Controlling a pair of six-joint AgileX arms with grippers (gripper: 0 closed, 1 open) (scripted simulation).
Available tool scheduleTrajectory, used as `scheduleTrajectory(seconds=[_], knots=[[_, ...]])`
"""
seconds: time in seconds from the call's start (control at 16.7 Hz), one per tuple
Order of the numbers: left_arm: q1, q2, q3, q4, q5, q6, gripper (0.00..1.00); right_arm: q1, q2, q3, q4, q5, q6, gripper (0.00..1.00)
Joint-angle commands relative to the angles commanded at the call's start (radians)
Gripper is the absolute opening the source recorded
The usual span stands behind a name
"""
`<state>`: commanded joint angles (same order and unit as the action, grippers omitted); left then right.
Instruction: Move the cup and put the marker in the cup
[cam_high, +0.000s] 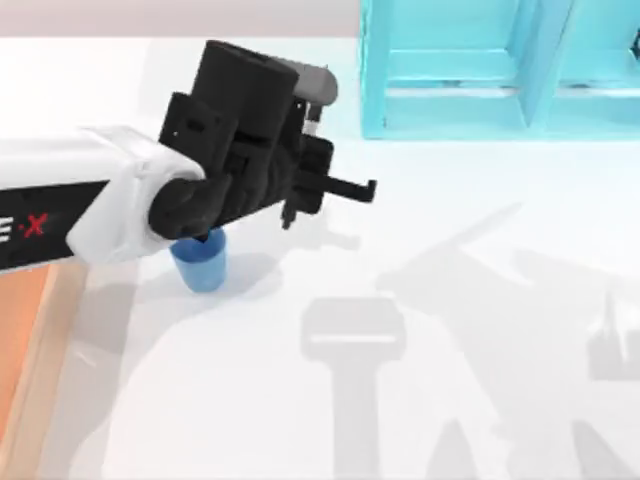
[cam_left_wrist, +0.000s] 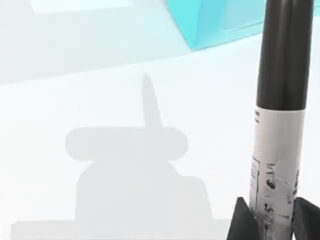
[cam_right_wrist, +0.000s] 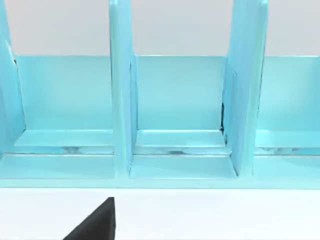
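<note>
Left gripper (cam_left_wrist: 270, 220) clamped on the marker (cam_left_wrist: 280, 100), held above the table (cam_high: 400, 400). The arm reaches past the cup (cam_high: 200, 262), well apart from the rack (cam_high: 450, 90). Right gripper fingers: cannot tell.

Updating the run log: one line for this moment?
left gripper: shut on marker, right of and behind cup | marker: not in cup | right arm: facing teal rack

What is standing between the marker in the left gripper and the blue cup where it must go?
Nothing visible. The left gripper is shut on the marker, and in the top view the left arm reaches past the blue cup, hiding its mouth. The table around the cup is bare.
</note>
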<state>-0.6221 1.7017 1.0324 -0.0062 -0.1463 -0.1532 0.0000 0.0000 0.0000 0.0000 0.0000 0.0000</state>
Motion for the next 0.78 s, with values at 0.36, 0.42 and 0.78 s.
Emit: scheduleTrajectory(seconds=[0.36,0.42,0.78], knots=[[0.100,-0.227,-0.428,0.616,0.024,0.094,0.00,0.000,0.000,0.000,0.000,0.000,0.000,1.00],[0.112,-0.261,-0.491,0.709,0.028,0.107,0.00,0.000,0.000,0.000,0.000,0.000,0.000,1.00],[0.160,-0.413,-0.782,1.128,0.046,0.170,0.00,0.000,0.000,0.000,0.000,0.000,0.000,1.00]])
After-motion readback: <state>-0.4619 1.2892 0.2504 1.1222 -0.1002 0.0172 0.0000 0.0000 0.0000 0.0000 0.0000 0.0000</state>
